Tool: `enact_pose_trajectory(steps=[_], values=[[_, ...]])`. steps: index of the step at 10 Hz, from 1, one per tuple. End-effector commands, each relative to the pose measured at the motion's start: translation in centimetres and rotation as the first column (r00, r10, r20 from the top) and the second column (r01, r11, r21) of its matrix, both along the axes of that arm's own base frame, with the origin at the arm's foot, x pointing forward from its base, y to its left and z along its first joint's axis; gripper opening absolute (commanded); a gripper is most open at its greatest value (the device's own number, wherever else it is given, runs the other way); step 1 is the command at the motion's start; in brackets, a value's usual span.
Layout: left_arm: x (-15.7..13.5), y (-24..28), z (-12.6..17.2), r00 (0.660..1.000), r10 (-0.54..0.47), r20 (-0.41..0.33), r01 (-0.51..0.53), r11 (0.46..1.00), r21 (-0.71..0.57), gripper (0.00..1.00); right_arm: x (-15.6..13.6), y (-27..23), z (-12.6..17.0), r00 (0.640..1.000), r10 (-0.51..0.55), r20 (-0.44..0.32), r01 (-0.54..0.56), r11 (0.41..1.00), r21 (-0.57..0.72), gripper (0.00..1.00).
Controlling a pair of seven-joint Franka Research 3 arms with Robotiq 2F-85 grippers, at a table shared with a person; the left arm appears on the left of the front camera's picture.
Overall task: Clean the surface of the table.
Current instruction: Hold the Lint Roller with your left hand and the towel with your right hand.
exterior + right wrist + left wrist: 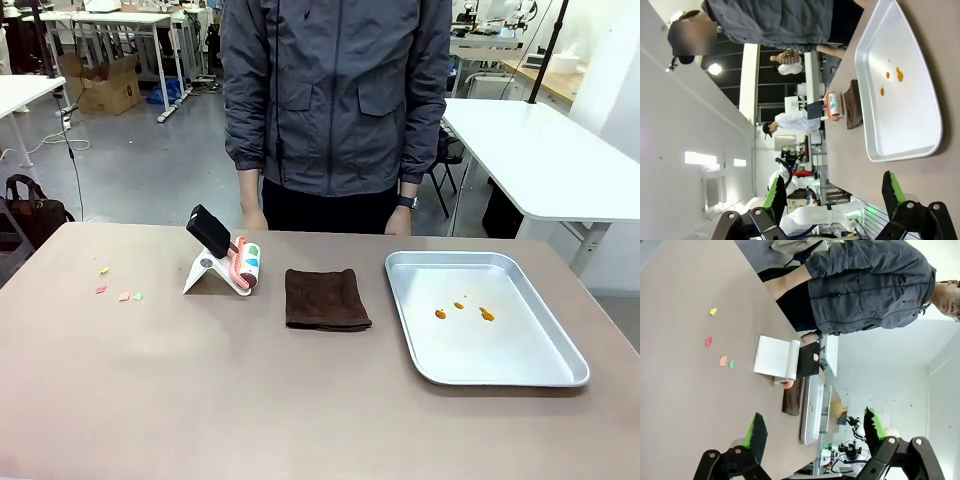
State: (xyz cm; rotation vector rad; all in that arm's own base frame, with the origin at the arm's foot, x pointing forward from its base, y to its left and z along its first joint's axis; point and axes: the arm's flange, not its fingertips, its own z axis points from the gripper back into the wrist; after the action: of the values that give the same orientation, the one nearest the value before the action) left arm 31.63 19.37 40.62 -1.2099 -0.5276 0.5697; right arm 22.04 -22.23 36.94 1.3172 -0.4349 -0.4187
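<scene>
taupe table across whole front view, under everything. on it, left to right: small coloured scraps towards left edge, lint roller propped on white stand, black handle up; folded brown cloth mid-table; silver tray on right. few orange blobs inside tray. roller, cloth and tray side by side, none touching. person in grey jacket at far edge, arms down, hands just behind table edge. left gripper: fingers spread wide, nothing between, hanging above table on scrap side, well apart from roller. right gripper: same, spread wide and empty, above table off one end of tray.
</scene>
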Motion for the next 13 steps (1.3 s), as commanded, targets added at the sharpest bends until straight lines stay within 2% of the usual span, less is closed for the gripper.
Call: enact_pose_trajectory(steps=[1,5,6,7,10,11,13], values=[[-0.6,0.6,-0.3,1.0,0.007,-0.008,-0.008,1.0,-0.029,1.0,-0.2,-0.2,0.5,1.0,-0.003,0.028,0.003,1.0,0.008,1.0],[-0.6,0.6,-0.3,1.0,0.007,-0.008,-0.008,1.0,-0.029,1.0,-0.2,-0.2,0.5,1.0,-0.003,0.028,0.003,1.0,0.008,1.0],[-0.7,0.8,-0.4,1.0,0.012,-0.01,-0.012,1.0,-0.02,1.0,-0.4,0.0,0.2,1.0,0.001,0.0,-0.001,1.0,0.005,1.0],[0.1,-0.5,1.0,0.999,-0.003,-0.041,0.006,0.997,0.075,1.0,0.2,1.7,1.5,0.999,0.01,-0.034,-0.013,0.996,-0.086,1.0],[4.7,-5.8,7.0,0.982,-0.171,-0.074,0.185,0.942,0.28,1.0,4.6,10.0,6.8,0.996,0.087,-0.029,-0.092,0.944,-0.317,1.0],[6.5,-8.0,8.3,0.975,-0.193,-0.107,0.218,0.917,0.334,1.0,6.4,13.2,8.0,0.993,0.121,-0.011,-0.116,0.919,-0.376,1.0],[10.5,-12.9,10.0,0.947,-0.263,-0.186,0.319,0.845,0.428,1.0,10.3,21.6,9.4,0.97,0.239,-0.044,-0.229,0.836,-0.5,1.0]])
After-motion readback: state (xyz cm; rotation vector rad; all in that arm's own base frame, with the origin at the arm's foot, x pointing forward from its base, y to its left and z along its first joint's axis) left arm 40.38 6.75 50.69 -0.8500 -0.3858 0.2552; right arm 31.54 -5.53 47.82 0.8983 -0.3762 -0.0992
